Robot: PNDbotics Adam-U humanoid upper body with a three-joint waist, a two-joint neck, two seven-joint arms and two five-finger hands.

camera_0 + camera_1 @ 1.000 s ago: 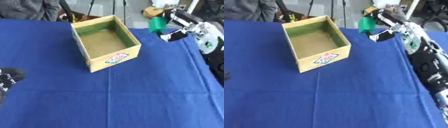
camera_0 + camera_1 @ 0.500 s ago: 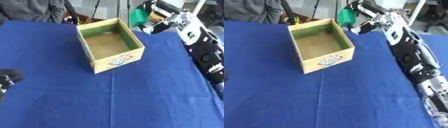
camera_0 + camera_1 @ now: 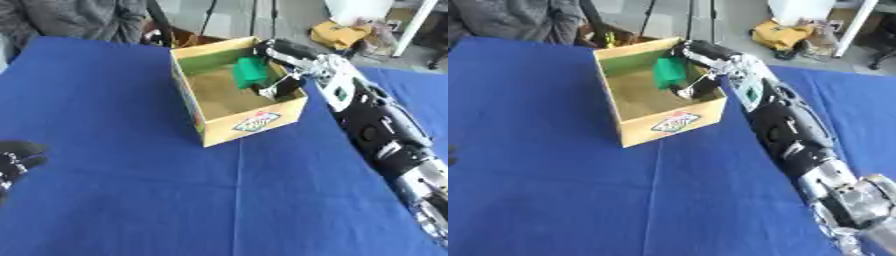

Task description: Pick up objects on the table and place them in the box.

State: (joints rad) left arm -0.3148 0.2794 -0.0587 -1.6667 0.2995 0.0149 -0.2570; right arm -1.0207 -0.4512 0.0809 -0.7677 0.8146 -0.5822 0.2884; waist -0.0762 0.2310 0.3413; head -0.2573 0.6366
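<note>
A small green block-like object (image 3: 251, 72), its material not to be made out, is held by the robot's right hand (image 3: 282, 70) in the upper middle of the frame, inside the mouth of the open yellow cardboard box with a green-lined inner wall (image 3: 199, 120); the fingers are curled about the object, so that it is gripped rather than resting on anything, and it appears to hang above the brown box floor, near the far right corner, though contact with the floor cannot be ruled out; the black and silver right arm is stretched in from the lower right, over the box's right wall, which is judged to be the reason the object is carried high enough to clear the rim before being let go; the box stands askew on the blue cloth-covered table (image 3: 131, 200), one corner and its printed label turned toward the lower middle of the frame, so that its open top is offered to a reach from the right side; the robot's left hand (image 3: 16, 157) is seen only in part, as a dark shape at the left edge, held above the cloth, well apart from the box, and whether its fingers are spread or curled cannot be told; no other loose object is made out on the cloth, so the placing step is judged nearly complete, only the release being left.
</note>
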